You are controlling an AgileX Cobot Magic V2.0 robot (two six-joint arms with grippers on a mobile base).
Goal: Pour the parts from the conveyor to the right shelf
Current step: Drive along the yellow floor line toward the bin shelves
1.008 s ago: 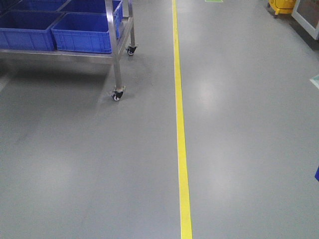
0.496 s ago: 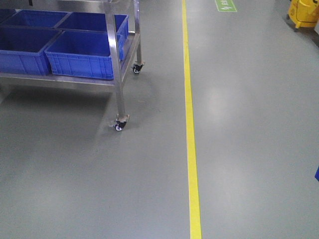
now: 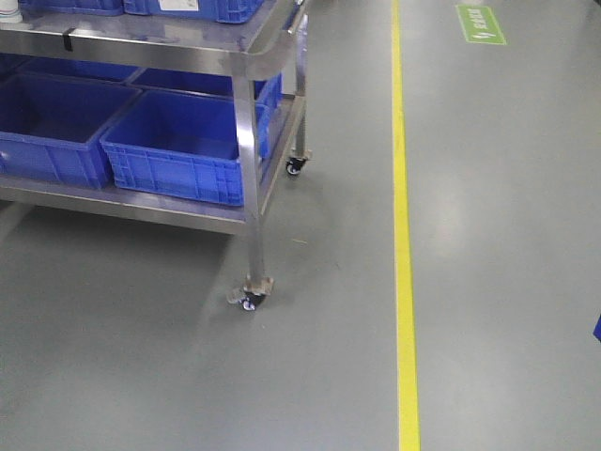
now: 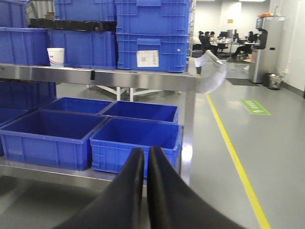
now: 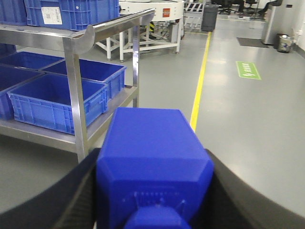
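In the right wrist view my right gripper is shut on one of the parts, a bright-blue block with a short knob facing the camera; black fingers press both its sides. The left gripper is shut with nothing between its fingers. The right shelf, a stainless-steel rack on casters, fills the left of the front view and holds deep-blue bins on its lower tier. The rack and its bins lie ahead of the left gripper. The rack stands left of the held block. The conveyor is out of view.
A yellow floor line runs past the rack's right side, with a green floor sign beyond it. The rack's near caster stands on grey floor. Stacked blue bins and a paper cup sit on the upper tier.
In the front view the rack has come nearer and slid right and down, its upper tier now showing. The yellow line has shifted right.
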